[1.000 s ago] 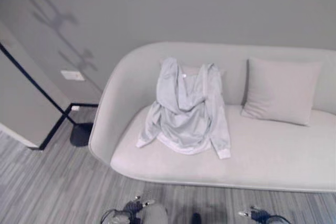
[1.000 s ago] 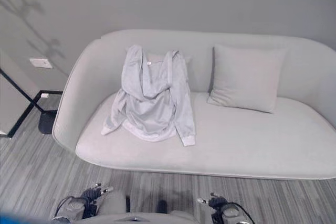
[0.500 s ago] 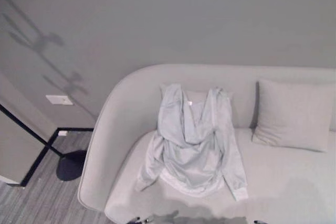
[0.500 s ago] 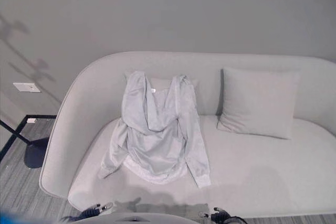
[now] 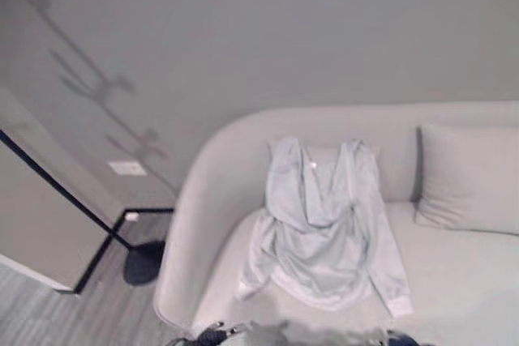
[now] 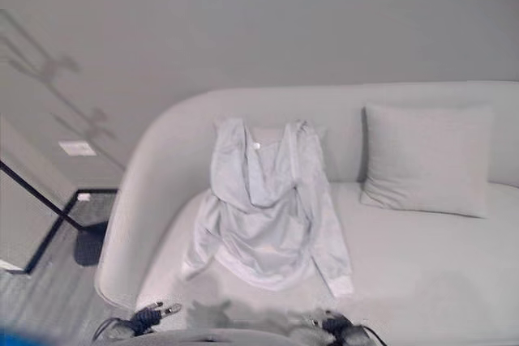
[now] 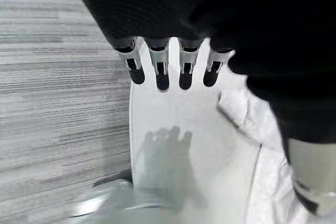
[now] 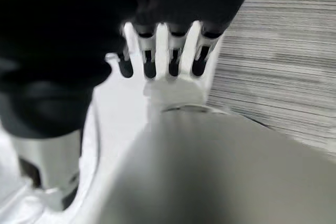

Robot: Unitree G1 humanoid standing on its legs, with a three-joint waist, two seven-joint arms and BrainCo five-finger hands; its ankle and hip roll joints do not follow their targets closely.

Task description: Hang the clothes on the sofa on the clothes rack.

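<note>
Pale grey jacket [image 6: 268, 208] lies spread against the backrest and over the seat of the sofa [image 6: 422, 281], left of the cushion [image 6: 426, 160]. Left hand [image 7: 168, 69] and right hand [image 8: 160, 56] hang low at the sofa's front edge, fingers straight and relaxed, holding nothing. Black rack base [image 5: 144, 263] stands on the floor beside the sofa's left end.

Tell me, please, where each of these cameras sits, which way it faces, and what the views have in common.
Left eye view: on the head, looking down at the sofa and garment; left hand at the lower edge.
Right eye view: beside it, same scene, cushion included.
Left wrist view: on the left wrist, facing along straight fingers at the sofa edge.
Right wrist view: on the right wrist, behind the right hand.
All share the sofa.
</note>
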